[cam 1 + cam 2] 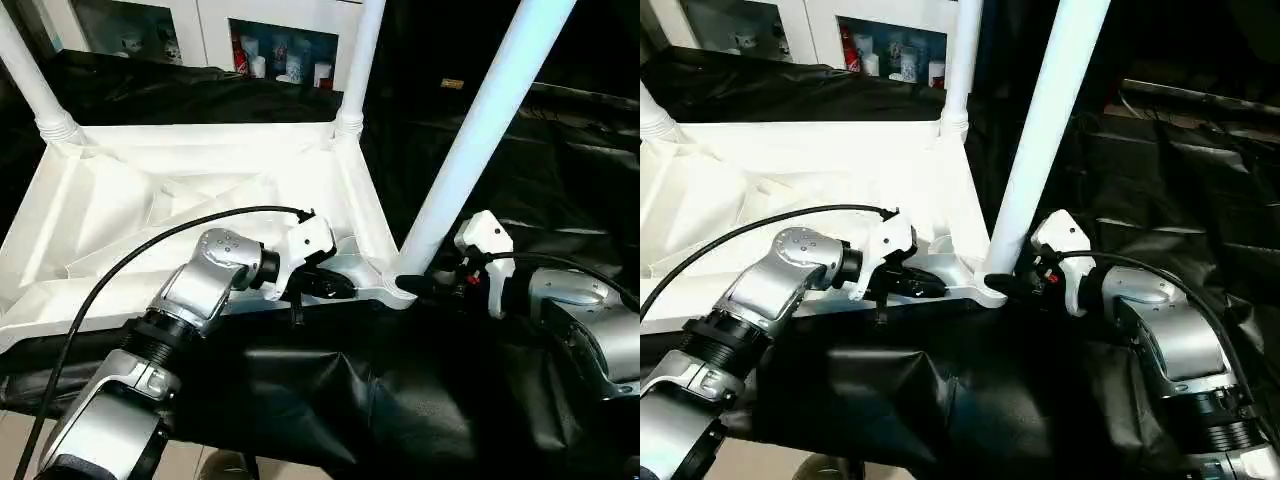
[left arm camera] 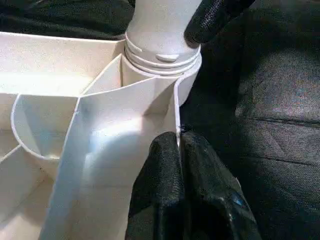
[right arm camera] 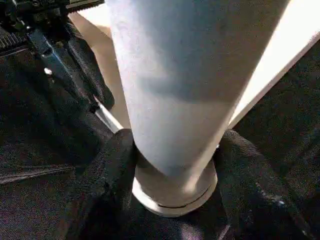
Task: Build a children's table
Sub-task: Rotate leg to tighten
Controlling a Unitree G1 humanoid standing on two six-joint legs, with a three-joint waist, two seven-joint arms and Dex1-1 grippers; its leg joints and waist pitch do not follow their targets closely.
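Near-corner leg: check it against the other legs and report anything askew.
The near-corner leg leans away to the right, while the far leg stands nearly upright in the tabletop. The right gripper straddles its base at the corner socket, so it may not be fully seated.

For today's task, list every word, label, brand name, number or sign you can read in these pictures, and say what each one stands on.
No text can be read anywhere in these pictures.
The items on the cabinet shelf behind the tabletop may carry print, but it is too small and blurred to read.
A small yellowish tag on the black cloth is also unreadable.
The legs and both grippers bear no visible lettering.
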